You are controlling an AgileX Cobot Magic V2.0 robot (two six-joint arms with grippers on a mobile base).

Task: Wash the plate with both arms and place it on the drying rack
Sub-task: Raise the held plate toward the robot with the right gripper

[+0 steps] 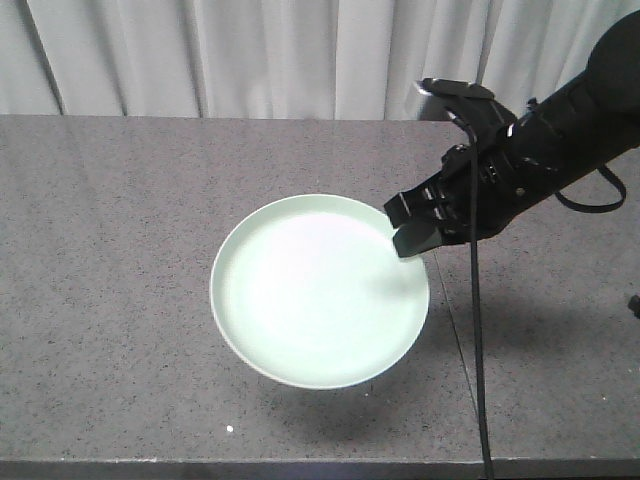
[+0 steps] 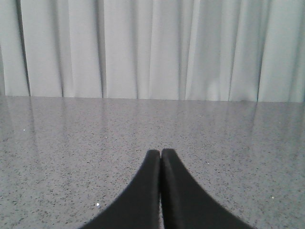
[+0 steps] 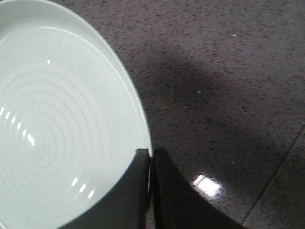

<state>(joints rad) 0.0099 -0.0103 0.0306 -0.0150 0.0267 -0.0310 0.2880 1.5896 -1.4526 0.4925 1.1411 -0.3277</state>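
The right gripper (image 1: 407, 229) clamps the rim of the plate (image 1: 318, 292), which spreads beyond its fingertips. The left gripper (image 2: 160, 154) is pressed together, empty, above the countertop (image 2: 71, 143).

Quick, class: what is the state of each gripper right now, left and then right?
Left gripper: closed, fingers together, holding nothing.
Right gripper: closed on the rim of the plate.
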